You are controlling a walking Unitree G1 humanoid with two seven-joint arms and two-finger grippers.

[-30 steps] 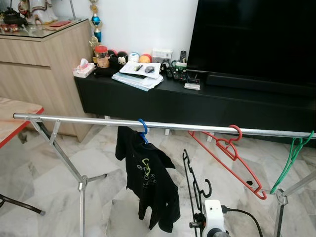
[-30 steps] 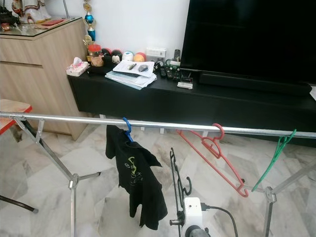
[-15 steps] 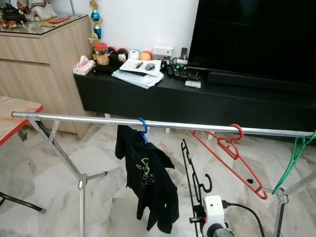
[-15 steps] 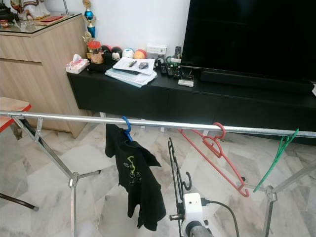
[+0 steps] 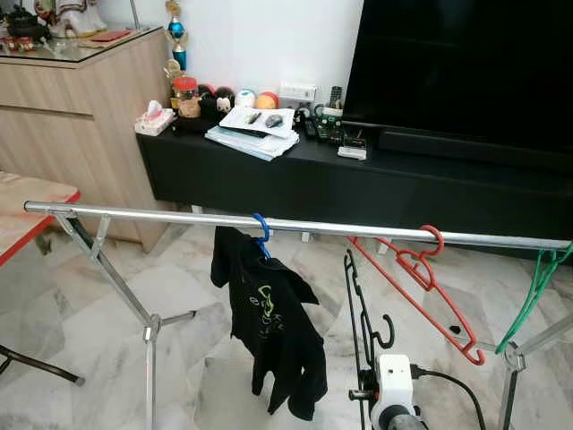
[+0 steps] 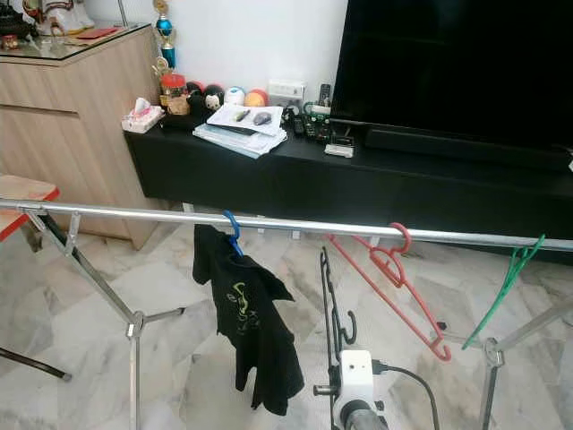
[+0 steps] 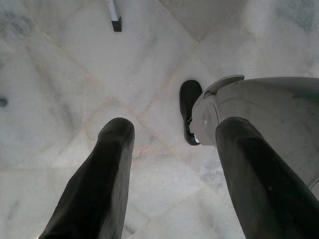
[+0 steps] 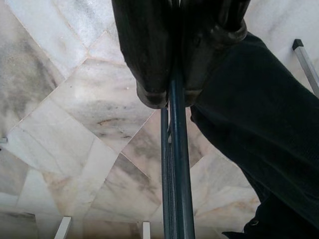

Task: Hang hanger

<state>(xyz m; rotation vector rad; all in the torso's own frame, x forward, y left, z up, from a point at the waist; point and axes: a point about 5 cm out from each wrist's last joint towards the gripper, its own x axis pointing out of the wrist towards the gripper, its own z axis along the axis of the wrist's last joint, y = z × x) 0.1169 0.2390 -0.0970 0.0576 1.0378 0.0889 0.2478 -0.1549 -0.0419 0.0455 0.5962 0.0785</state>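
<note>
Black hanger [image 5: 360, 313]: lower centre, clamped in right tool [image 8: 169, 97], below rail [image 5: 161, 215], hook unhung. Hanging outstanding. Left tool [image 7: 172, 189]: fingers apart, idle over floor.

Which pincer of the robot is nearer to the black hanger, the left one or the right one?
The right. The right pincer is shut on the black hanger, below the metal rail. The left pincer hangs open over the marble floor, away from it.
</note>
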